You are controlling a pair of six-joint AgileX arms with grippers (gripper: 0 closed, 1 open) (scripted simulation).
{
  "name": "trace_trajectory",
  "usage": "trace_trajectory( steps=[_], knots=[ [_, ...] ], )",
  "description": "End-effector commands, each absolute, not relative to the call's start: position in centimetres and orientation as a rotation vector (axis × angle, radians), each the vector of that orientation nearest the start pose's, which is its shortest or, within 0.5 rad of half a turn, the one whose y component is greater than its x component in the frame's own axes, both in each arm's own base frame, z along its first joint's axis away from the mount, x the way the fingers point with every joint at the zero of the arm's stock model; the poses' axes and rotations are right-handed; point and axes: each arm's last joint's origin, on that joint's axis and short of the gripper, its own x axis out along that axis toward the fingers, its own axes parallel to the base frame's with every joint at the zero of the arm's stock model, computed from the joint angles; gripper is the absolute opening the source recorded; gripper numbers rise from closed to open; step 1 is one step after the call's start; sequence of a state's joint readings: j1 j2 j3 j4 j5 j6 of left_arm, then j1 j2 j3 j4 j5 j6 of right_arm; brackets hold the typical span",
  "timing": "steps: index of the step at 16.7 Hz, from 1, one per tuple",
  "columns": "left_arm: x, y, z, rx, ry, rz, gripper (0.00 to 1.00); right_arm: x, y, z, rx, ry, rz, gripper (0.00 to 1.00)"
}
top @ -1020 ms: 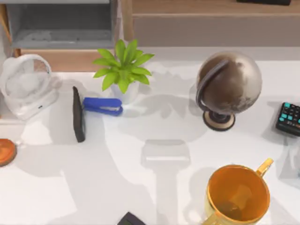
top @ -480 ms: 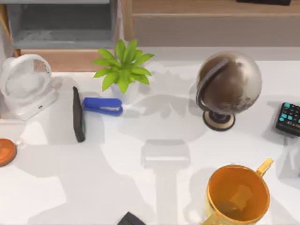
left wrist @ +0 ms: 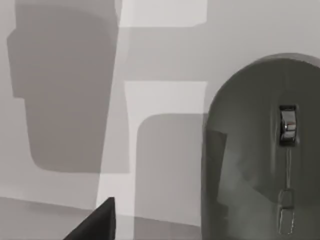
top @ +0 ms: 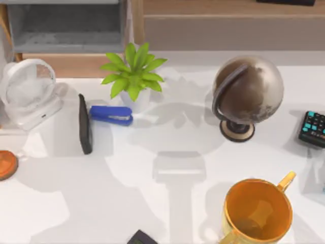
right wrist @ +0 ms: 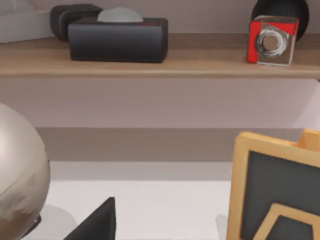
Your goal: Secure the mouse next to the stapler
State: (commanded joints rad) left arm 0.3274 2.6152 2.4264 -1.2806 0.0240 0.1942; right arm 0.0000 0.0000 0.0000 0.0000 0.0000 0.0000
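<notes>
Left gripper (left wrist: 98, 223): a dark wedge of it at the edge of the left wrist view, above the white table (top: 152, 203); whether it is apart or together cannot be told.
Right gripper (right wrist: 98, 223): a like dark wedge in the right wrist view, facing the shelf (right wrist: 160, 65); apart or together cannot be told.
Mouse (top: 85, 123): dark-grey shell with a scroll wheel, near the near edge of the table, free of both grippers.
Stapler (top: 111, 115): bright blue, lying crosswise, its left end just beside a narrow black strip; whether the two touch cannot be told.
Neighbours: white fan (top: 28, 91) left of the black strip; potted plant (top: 133, 76) just behind the stapler.
Right half of table: globe (top: 248, 91), keypad (top: 312, 128) at the right edge, yellow mug (top: 259, 211) at the near edge.
Left wrist view: dark-grey shell (left wrist: 260, 160) with a scroll wheel, lying on the white surface; it is the mouse.
Right wrist view: black tissue box (right wrist: 117, 39) and red cube (right wrist: 272, 41) on the shelf.
</notes>
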Motion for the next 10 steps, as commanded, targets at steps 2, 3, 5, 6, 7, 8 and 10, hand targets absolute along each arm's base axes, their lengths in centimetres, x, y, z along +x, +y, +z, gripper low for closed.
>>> trace_trajectory(
  steps=[2,3,5,6,7,8,10],
  knots=[
    [48.7,17.2,14.4,-0.105,1.466,0.123,1.00,10.6,-0.1,16.0,0.000,0.000,0.000,1.00],
    [48.7,17.1,14.2,-0.105,1.465,0.123,1.00,10.6,-0.1,16.0,0.000,0.000,0.000,1.00],
    [48.9,17.0,13.5,-0.105,1.465,0.123,1.00,10.6,-0.1,16.0,0.000,0.000,0.000,1.00],
    [48.9,17.0,13.4,-0.105,1.465,0.122,1.00,10.6,-0.1,16.0,0.000,0.000,0.000,1.00],
    [48.9,17.0,13.4,-0.105,1.465,0.122,1.00,10.6,-0.1,16.0,0.000,0.000,0.000,1.00],
    [48.9,17.0,13.4,-0.105,1.465,0.122,1.00,10.6,-0.1,16.0,0.000,0.000,0.000,1.00],
    [48.9,17.0,13.4,-0.105,1.465,0.122,0.92,10.6,-0.1,16.0,0.000,0.000,0.000,1.00]
  ],
)
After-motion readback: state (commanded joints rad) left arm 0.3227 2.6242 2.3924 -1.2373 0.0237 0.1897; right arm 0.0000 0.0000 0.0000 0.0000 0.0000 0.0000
